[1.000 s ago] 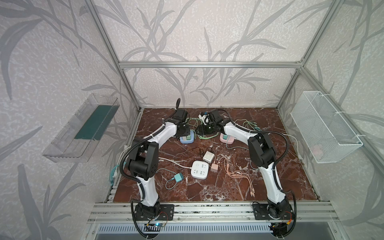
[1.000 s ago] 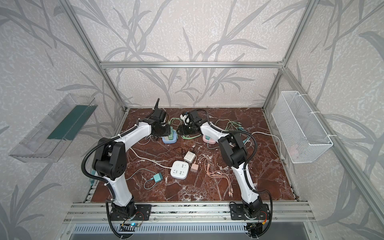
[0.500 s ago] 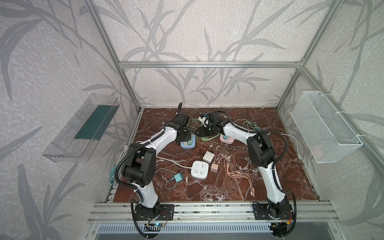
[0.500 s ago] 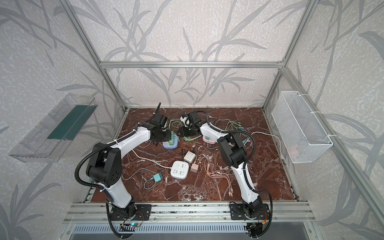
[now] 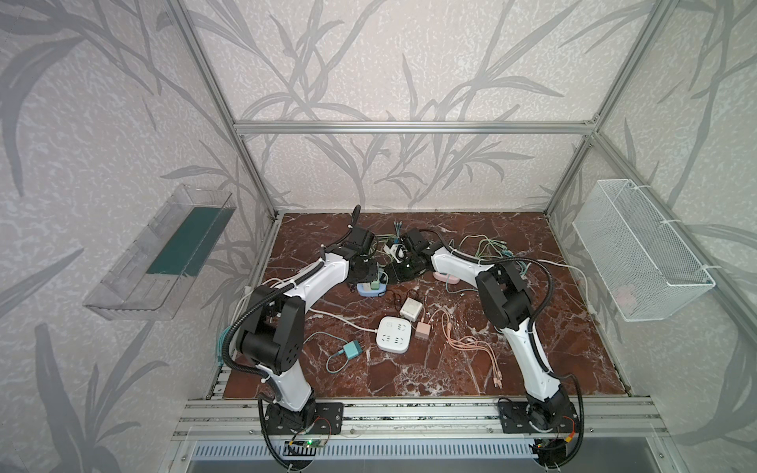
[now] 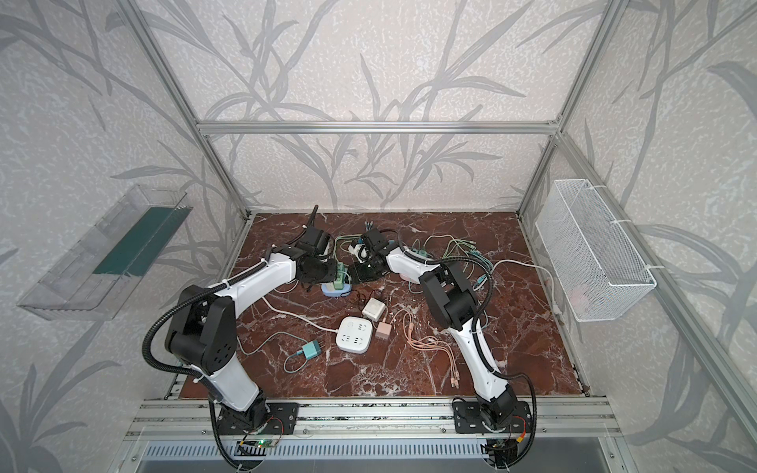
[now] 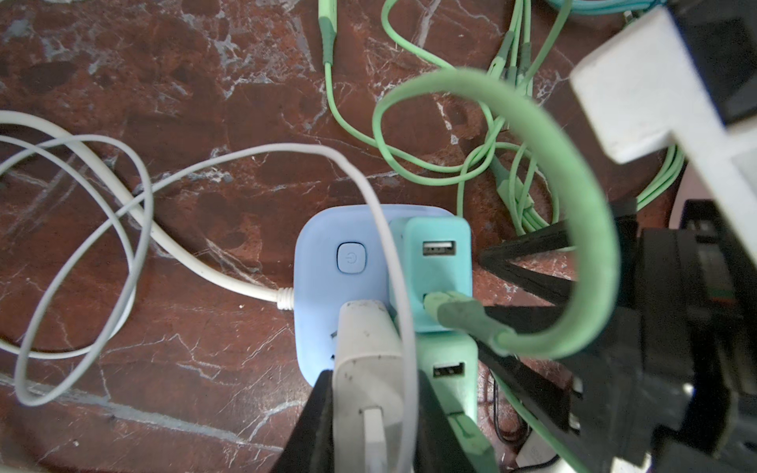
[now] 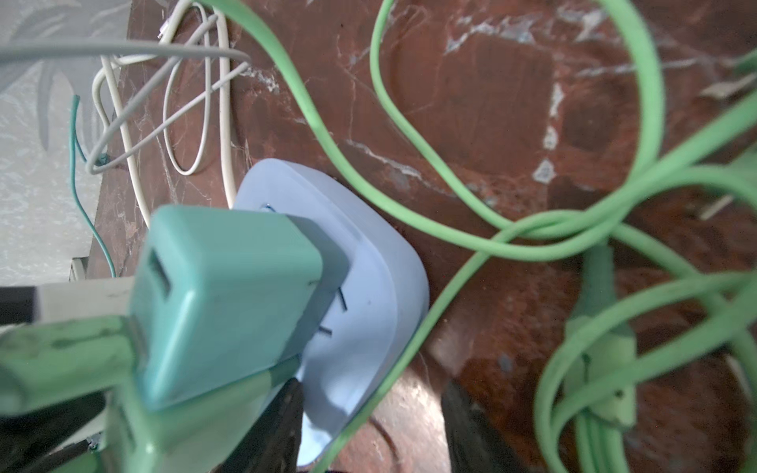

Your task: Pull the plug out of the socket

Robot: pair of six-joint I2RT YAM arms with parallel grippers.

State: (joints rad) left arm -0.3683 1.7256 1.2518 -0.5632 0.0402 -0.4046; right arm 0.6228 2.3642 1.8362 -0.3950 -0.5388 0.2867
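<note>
A light-blue socket (image 7: 327,295) lies on the marble floor, seen in both top views (image 5: 370,290) (image 6: 336,290). Three plugs sit in it: a white plug (image 7: 368,340) with a thin white cable, a teal plug (image 7: 434,262) and a green plug (image 7: 450,368). My left gripper (image 7: 372,383) is shut on the white plug, one black finger on each side. My right gripper (image 8: 370,389) stands open at the socket's far edge (image 8: 368,295). That corner and a green cable (image 8: 430,319) lie between its fingers. In a top view both grippers, left (image 5: 364,273) and right (image 5: 394,276), meet over the socket.
Nearer the front lie a white power strip (image 5: 393,333), a white adapter (image 5: 411,308), a pink adapter (image 5: 422,331), a loose teal plug (image 5: 351,349) and pink cables (image 5: 471,340). Green cables (image 5: 487,245) tangle at the back. A pink socket (image 5: 444,277) lies under the right arm.
The left arm's wrist has come forward over the blue socket, and its elbow has swung. The right arm has come forward and lower.
</note>
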